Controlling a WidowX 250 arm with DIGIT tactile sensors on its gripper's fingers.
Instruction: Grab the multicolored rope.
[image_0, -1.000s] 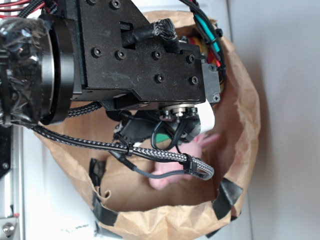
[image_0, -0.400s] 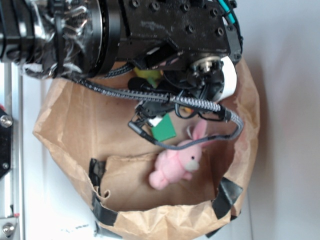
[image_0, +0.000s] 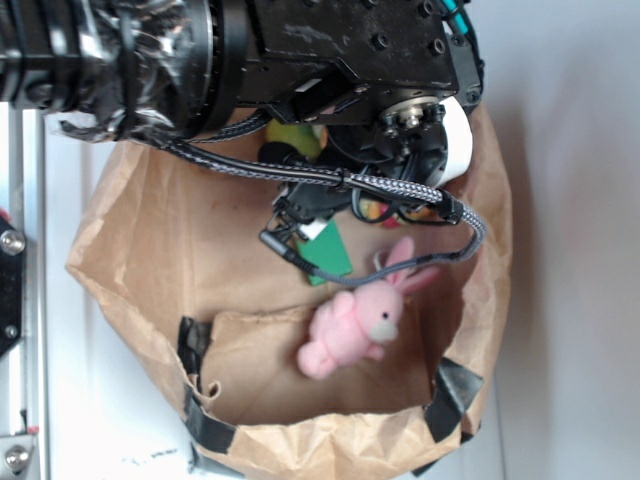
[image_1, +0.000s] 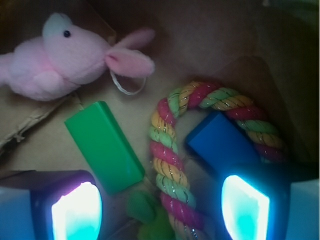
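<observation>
Where paper bag (image_0: 140, 250) gapes, multicolored rope (image_1: 170, 165)

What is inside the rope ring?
In the wrist view a blue block lies inside the rope ring. The ring's lower right part is hidden behind the tool, so anything there cannot be seen.

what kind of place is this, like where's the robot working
Probably a lab bench setup for toy picking: a taped brown paper bag holds a pink bunny, green block and multicolored rope.
</observation>
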